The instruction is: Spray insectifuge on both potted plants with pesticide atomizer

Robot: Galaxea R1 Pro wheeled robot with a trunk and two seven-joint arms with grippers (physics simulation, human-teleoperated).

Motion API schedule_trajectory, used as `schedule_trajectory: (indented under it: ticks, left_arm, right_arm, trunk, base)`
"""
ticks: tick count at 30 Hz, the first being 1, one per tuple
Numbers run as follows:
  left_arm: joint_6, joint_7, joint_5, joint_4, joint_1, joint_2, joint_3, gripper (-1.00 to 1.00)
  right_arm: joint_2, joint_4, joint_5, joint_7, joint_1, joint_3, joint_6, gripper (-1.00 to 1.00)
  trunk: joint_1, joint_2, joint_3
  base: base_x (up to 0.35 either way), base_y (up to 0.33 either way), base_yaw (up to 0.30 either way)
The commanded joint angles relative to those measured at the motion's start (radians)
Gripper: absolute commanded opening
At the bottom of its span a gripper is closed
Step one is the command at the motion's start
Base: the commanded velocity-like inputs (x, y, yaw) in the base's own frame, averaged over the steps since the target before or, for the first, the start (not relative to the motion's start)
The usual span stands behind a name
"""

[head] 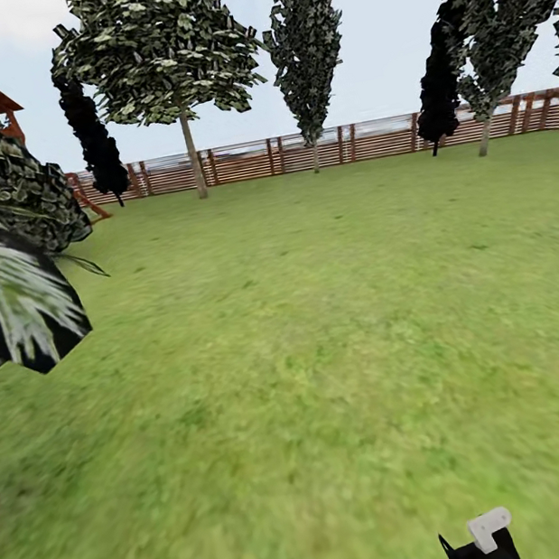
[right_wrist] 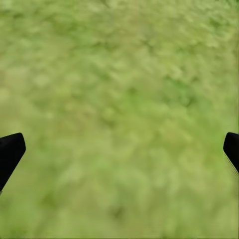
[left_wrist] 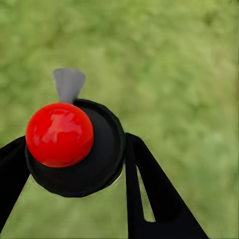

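Pesticide atomizer (left_wrist: 74, 149), seen from above in the left wrist view: its black cap, red knob and grey nozzle are sitting between the black fingers of the left claw (left_wrist: 74, 174), which is clamping on it over open grass. The garden lawn (head: 329, 353) is filling the head view, with the slatted wooden fence (head: 294, 153) and trees (head: 166, 52) lining the far edge and a big dark-leaved shrub (head: 3, 273) standing at the robot's left. The right claw (right_wrist: 119, 149) is hanging with its fingers wide apart, carrying nothing. Judged step: pickup done, the robot is travelling toward the potted plants. The next move calls for turning to find the two grey pots, then aiming the nozzle over their leaves.
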Motion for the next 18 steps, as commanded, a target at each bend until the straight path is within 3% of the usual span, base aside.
schedule_trajectory:
  ticks: [1, 18]
  left_arm:
    - [-0.002, -0.01, 0.008, 0.001, -0.001, 0.0, 0.006, -1.0]
    - [-0.002, -0.01, 0.008, 0.001, -0.001, 0.0, 0.006, -1.0]
  right_arm:
    - [0.0, 0.001, 0.003, 0.006, -0.001, -0.008, -0.004, 1.0]
    - [0.0, 0.001, 0.003, 0.007, -0.001, -0.008, -0.004, 1.0]
  trunk:
    - [0.0, 0.0, -0.001]
    - [0.0, 0.0, -0.001]
  base:
    - [0.341, 0.0, 0.0]
    - [0.341, 0.0, 0.0]
